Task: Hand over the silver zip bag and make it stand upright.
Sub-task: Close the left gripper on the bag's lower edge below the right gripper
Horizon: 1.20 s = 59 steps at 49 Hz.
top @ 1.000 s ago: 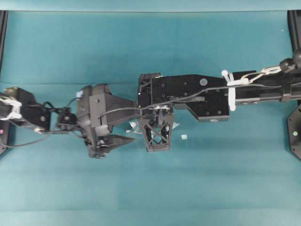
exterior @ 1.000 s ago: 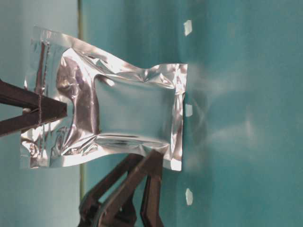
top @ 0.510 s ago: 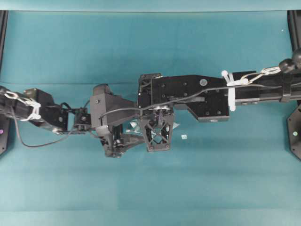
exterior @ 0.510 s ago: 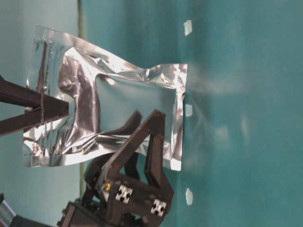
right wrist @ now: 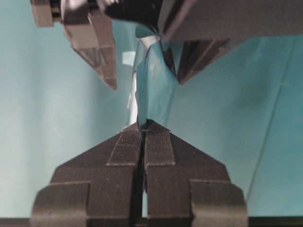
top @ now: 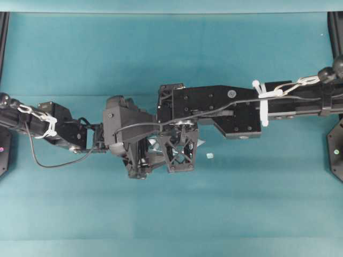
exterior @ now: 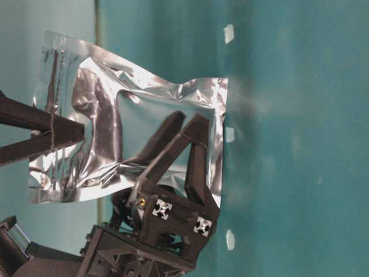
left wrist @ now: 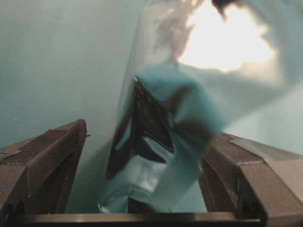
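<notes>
The bag (exterior: pixel 132 138) is held off the teal counter (top: pixel 171 59) by its zip-end edge. It looks flat and sealed, and whether anything is inside cannot be told through the foil. In the table-level view, which is turned on its side, the bag's far short edge reaches the counter surface; actual contact cannot be confirmed.

The right claw (right wrist: pixel 142 124) is pressed together on the bag's zip-end edge, with the foil seen running out from between its closed tips in the right wrist view. In the table-level view that same claw is seen entering from the left of the frame at the zip strip.

The left claw (left wrist: pixel 142 179) is spread wide, one finger on each side of the bag's body, and a gap is seen between each finger and the foil. Nothing is pinched by it.

A small white scrap (top: pixel 210 155) lies on the counter just beside the right claw.
</notes>
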Each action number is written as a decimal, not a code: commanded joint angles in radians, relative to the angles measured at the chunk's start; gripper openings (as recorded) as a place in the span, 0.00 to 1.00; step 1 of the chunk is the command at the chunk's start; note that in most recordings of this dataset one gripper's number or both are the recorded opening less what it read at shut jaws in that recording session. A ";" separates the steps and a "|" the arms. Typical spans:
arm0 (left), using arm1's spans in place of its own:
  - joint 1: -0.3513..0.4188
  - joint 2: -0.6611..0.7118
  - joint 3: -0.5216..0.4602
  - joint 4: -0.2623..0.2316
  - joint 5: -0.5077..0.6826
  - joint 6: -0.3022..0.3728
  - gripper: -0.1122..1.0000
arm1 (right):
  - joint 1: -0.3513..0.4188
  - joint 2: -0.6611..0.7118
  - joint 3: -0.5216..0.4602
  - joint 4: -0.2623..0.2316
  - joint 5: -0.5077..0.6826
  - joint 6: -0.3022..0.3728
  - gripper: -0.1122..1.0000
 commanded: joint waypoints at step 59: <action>-0.003 -0.003 -0.012 0.003 0.049 0.084 0.41 | 0.002 -0.020 0.000 0.018 -0.018 0.008 0.35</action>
